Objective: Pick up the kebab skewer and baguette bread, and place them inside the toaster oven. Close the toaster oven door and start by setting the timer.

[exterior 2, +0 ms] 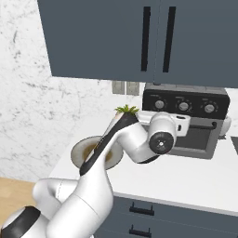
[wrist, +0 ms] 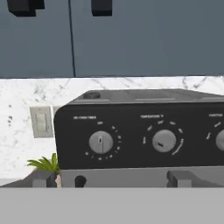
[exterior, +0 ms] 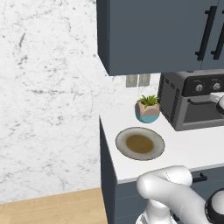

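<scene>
The toaster oven [exterior: 183, 105] stands at the back right of the counter, dark grey with a black knob panel [wrist: 140, 135]. Its door [exterior 2: 195, 138] is up and shut, the bar handle [exterior: 202, 101] lying along its top edge. My gripper [wrist: 111, 179] hovers close in front of the oven, just below the panel at handle height. It is open, with the fingertips [wrist: 43, 178] far apart and nothing between them. The left knob [wrist: 101, 142] sits straight ahead and the middle knob [wrist: 164, 141] to its right. The kebab skewer and the baguette bread are out of view.
A round grey plate [exterior: 140, 143] with a brown centre lies on the white counter [exterior: 192, 151] left of the oven. A small potted plant [exterior: 148, 108] stands beside the oven's left wall. Dark blue cabinets [exterior: 153, 35] hang above. A wall switch [wrist: 40, 121] is behind.
</scene>
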Robot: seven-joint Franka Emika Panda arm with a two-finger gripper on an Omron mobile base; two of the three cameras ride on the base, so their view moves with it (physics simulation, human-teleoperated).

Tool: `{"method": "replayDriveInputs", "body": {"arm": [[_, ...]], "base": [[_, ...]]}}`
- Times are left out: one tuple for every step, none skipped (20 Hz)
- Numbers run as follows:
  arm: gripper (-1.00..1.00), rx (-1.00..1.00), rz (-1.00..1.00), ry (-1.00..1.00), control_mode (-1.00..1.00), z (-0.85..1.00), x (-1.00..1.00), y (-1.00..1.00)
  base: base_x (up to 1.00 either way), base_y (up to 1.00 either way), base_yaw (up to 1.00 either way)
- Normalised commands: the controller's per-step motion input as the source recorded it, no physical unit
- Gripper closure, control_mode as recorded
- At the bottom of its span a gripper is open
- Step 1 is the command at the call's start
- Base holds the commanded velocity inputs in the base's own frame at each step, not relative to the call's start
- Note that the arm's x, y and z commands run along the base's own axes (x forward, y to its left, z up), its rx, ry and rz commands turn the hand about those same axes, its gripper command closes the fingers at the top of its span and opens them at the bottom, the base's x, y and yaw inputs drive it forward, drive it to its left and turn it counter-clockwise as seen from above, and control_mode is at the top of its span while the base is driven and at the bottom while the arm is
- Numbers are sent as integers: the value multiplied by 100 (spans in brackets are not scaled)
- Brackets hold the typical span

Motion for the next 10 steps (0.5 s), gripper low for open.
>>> {"method": "replayDriveInputs", "body": {"arm": [[-100,0,0,-4,-100,0,22,25],[-100,0,0,-5,-100,0,21,22],[-100,0,0,-4,-100,0,23,22],[-100,0,0,-3,-100,0,20,21],[-100,0,0,-4,-100,0,17,21],[-100,0,0,-3,-100,0,19,19],[-100,0,0,-2,-100,0,21,16],[-100,0,0,-1,-100,0,26,14],[-100,0,0,0,-100,0,27,9],[-100,0,0,0,-100,0,29,9]], "base": [[0,0,0],[0,0,0],[0,0,0],[0,0,0],[0,0,0],[0,0,0],[0,0,0],[0,0,0],[0,0,0],[0,0,0]]}}
